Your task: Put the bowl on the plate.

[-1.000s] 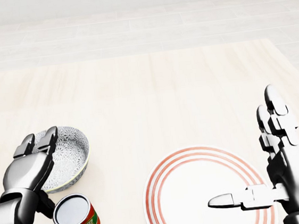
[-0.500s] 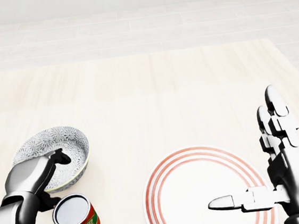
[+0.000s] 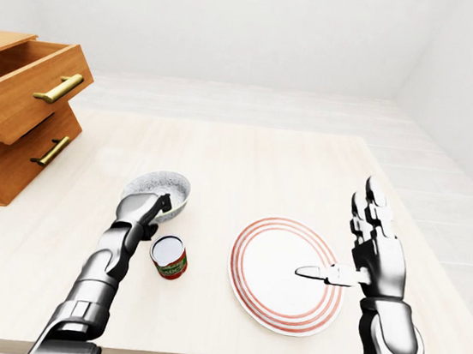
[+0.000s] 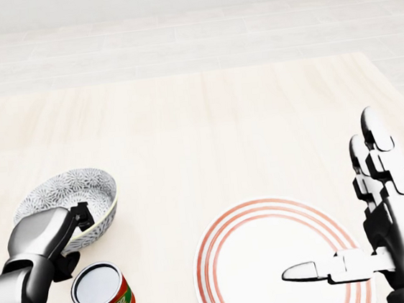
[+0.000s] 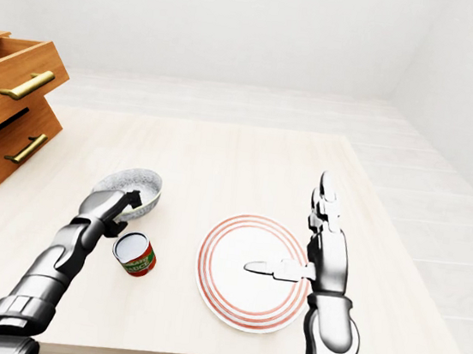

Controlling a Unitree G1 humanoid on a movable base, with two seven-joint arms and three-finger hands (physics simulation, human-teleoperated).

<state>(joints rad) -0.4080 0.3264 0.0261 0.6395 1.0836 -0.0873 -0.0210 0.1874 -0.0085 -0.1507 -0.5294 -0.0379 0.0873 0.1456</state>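
One bowl, mouth up, rim between left fingers.

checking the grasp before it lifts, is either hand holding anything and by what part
The left hand holds the bowl by its rim, at its lower edge in the head view. The right hand is open by the plate, holding nothing.

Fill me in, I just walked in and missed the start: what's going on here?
A humanoid robot is moving a bowl onto a plate. Its left hand grips the rim of the patterned bowl, at the table's left beside a tomato sauce can. The red-ringed plate lies to the right with nothing on it yet. The right hand is open, its thumb over the plate.
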